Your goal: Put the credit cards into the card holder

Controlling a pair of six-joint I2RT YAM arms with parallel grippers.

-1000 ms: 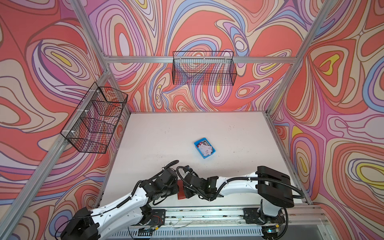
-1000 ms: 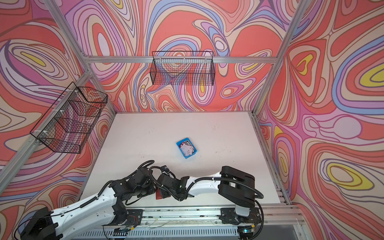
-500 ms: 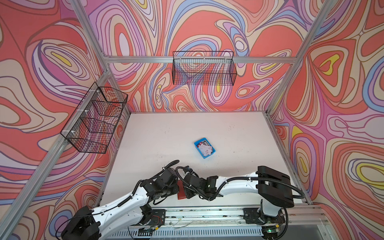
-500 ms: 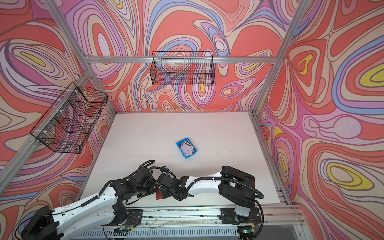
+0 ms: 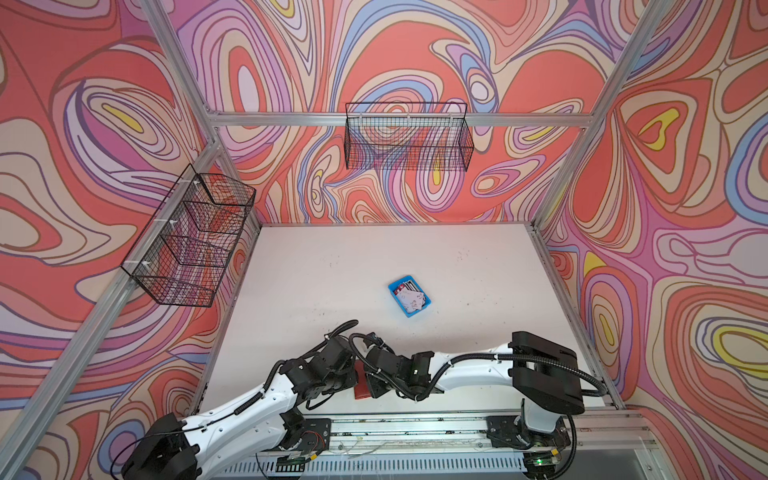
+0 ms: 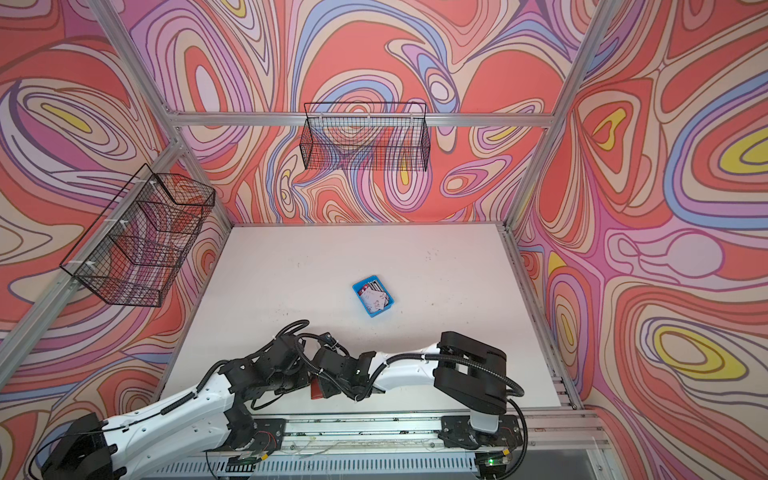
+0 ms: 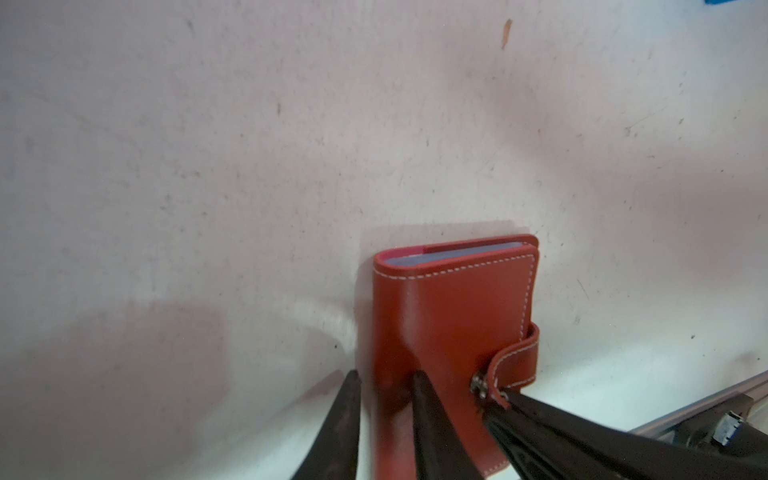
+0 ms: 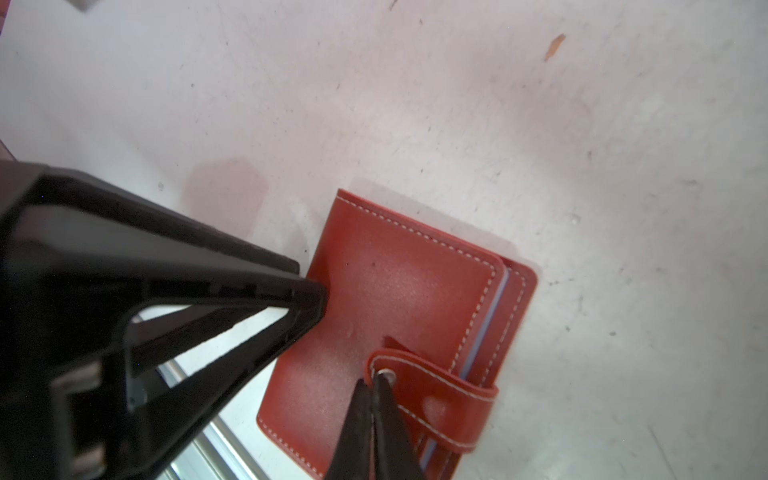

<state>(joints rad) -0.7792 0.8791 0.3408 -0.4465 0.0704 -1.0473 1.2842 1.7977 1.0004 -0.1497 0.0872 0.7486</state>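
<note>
Red and leather-like, the card holder [image 7: 449,316] lies flat and closed on the white table [image 5: 374,257], close to its front edge and between the two arms; in both top views only a red sliver of it [image 5: 361,388] [image 6: 318,389] shows between them. Pale sleeve pages [image 7: 457,253] show as a thin band between its stitched covers; what they hold cannot be told. Its strap [image 8: 436,386] wraps round the open side onto the top cover.

The right gripper [image 8: 374,384] is closed, fingers pressed together, with its tips at the metal snap [image 8: 388,374] under the strap's free end; whether they pinch the strap cannot be told. The left gripper [image 7: 384,376] stands slightly parted at the spine side, one fingertip on the cover and the other just beside the holder on the table.

Well apart, towards the middle of the table, a small blue tray [image 5: 399,301] [image 6: 362,302] holds the credit cards [image 5: 412,298] [image 6: 376,298] in a loose heap, mostly white with red and dark prints. Two black wire baskets [image 5: 409,141] [image 5: 191,245] hang on the patterned back and left walls.
</note>
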